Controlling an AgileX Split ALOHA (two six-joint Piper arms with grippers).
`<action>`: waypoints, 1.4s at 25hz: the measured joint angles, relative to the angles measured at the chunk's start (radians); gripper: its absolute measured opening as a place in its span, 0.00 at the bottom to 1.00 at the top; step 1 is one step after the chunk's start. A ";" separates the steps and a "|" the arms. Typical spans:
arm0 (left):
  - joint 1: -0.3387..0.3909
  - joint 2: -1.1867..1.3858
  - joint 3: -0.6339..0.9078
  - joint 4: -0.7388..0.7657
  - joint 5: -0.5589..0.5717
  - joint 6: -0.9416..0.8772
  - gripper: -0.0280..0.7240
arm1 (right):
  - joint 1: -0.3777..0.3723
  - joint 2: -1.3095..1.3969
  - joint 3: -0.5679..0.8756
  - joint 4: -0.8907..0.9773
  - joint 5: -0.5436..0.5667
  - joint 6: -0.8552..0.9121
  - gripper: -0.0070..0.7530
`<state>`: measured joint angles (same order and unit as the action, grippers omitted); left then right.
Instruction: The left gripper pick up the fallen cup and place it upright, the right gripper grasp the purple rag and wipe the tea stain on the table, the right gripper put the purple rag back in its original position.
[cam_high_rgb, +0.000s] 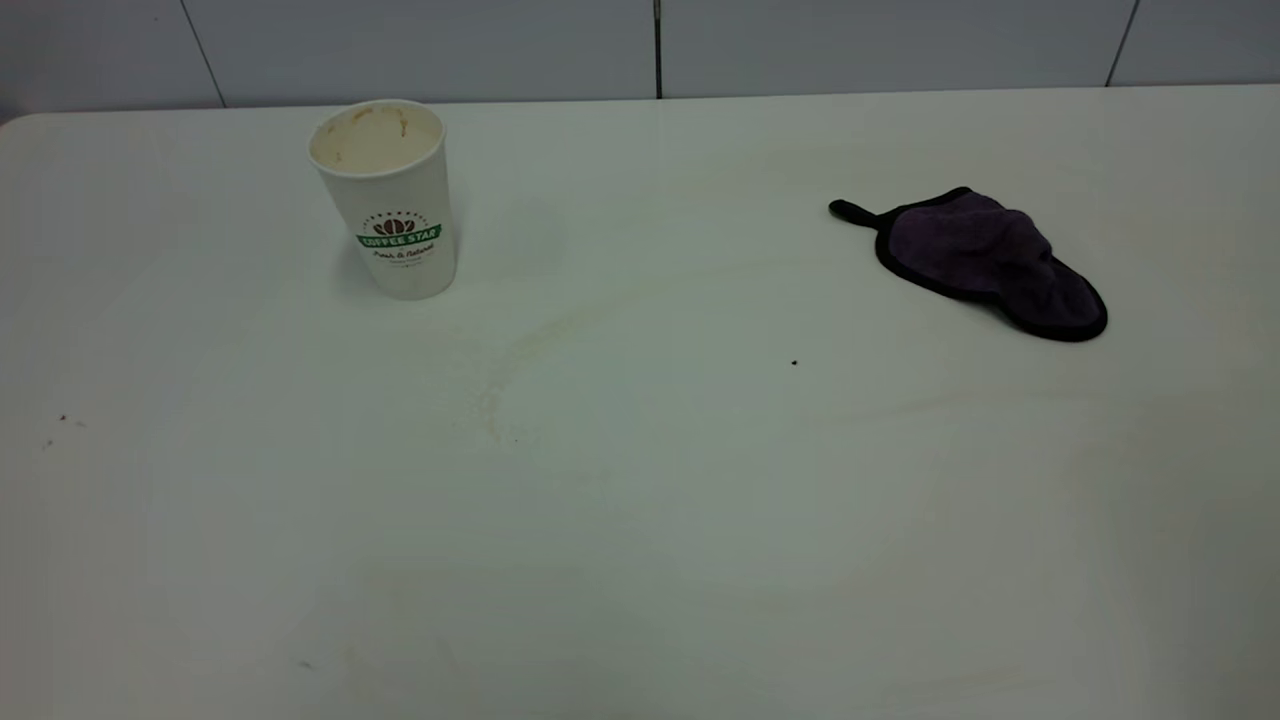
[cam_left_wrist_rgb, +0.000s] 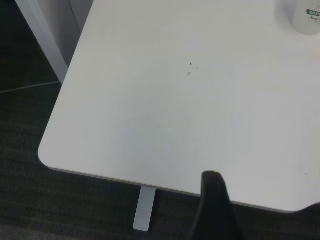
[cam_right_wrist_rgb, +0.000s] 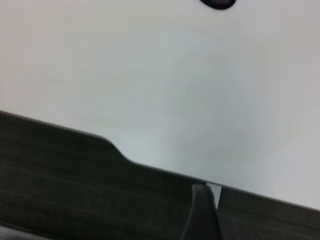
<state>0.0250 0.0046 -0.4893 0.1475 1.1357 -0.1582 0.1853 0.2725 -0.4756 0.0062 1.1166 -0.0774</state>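
Observation:
The cup (cam_high_rgb: 388, 200) stands upright at the back left of the table (cam_high_rgb: 700, 540), green band facing the camera; its base also shows in the left wrist view (cam_left_wrist_rgb: 306, 19). The purple rag (cam_high_rgb: 985, 258) lies crumpled at the back right, loop tab pointing left; its edge shows in the right wrist view (cam_right_wrist_rgb: 218, 3). No amber tea stain blotch shows; only a faint tan smear (cam_high_rgb: 520, 362) arcs across the table's middle. Both grippers are out of the exterior view. The left gripper (cam_left_wrist_rgb: 215, 210) hangs off the table's near left corner, the right gripper (cam_right_wrist_rgb: 202, 212) off its near edge, both holding nothing.
A tiny black speck (cam_high_rgb: 794, 362) lies right of the smear, and a few specks (cam_high_rgb: 62, 418) lie at the far left. A grey panelled wall (cam_high_rgb: 656, 45) runs behind the table. Dark floor (cam_left_wrist_rgb: 30, 200) lies below the table edge.

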 joint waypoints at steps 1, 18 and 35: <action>0.000 0.000 0.000 0.000 0.000 0.000 0.79 | 0.000 -0.008 0.000 0.000 0.000 0.000 0.82; 0.000 0.000 0.000 0.000 0.000 -0.002 0.79 | -0.035 -0.049 0.000 0.000 0.000 0.000 0.49; 0.000 0.000 0.000 0.000 0.000 -0.002 0.79 | -0.258 -0.289 0.000 -0.006 0.005 0.008 0.32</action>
<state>0.0250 0.0046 -0.4893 0.1475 1.1357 -0.1597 -0.0727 -0.0162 -0.4756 0.0000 1.1211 -0.0695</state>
